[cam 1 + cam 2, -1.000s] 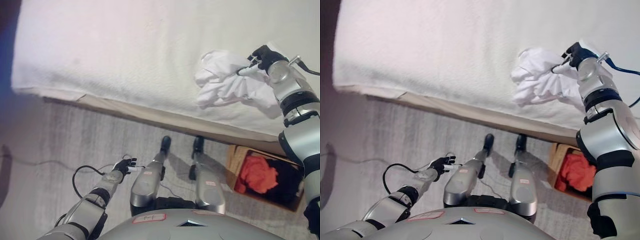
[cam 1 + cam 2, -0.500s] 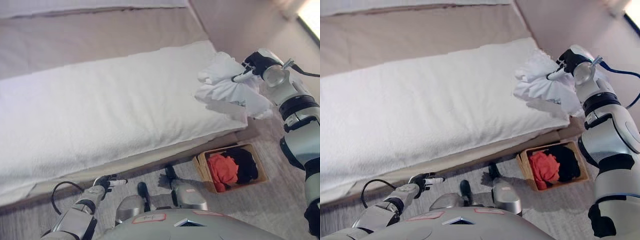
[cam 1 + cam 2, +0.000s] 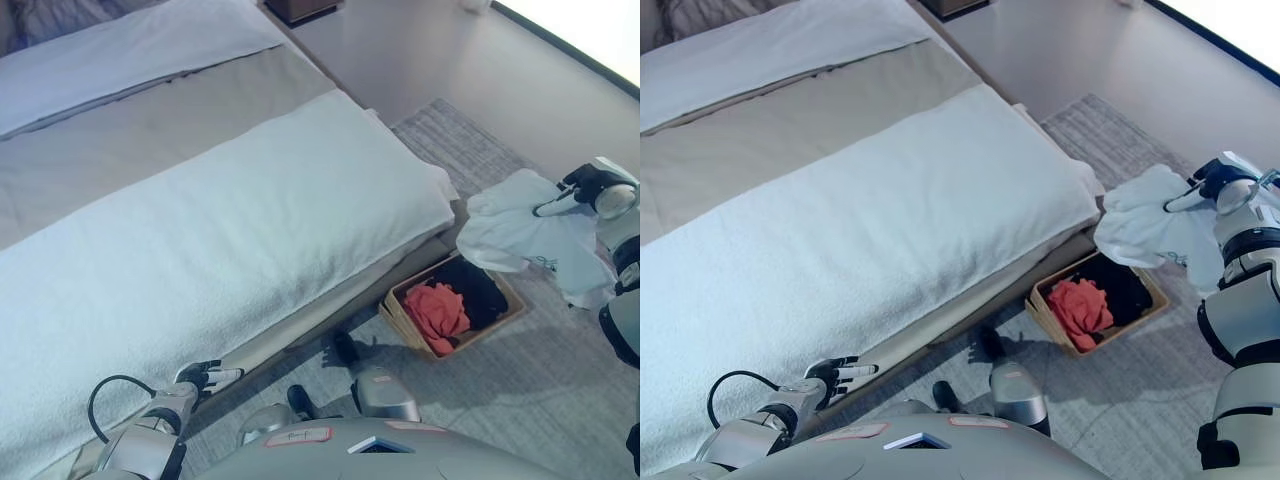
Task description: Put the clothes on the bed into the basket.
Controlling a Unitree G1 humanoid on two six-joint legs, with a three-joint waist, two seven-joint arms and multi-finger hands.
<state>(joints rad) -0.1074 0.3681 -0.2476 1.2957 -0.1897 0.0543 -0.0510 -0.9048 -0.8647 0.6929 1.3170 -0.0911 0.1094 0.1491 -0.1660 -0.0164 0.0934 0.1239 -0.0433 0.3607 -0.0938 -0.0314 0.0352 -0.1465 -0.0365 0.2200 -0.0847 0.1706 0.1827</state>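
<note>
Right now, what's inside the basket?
The basket holds a red-orange garment at its left and a black garment beside it. The basket's bottom is covered. The white garment hangs from the right hand, not in yet.

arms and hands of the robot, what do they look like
Both arms are silver-grey metal with rounded segments and black bands at the joints. Each ends in a dark hand with white on some fingertips: the left hand shows at the lower left, the right hand at the right edge, beside a round silver wrist joint.
</note>
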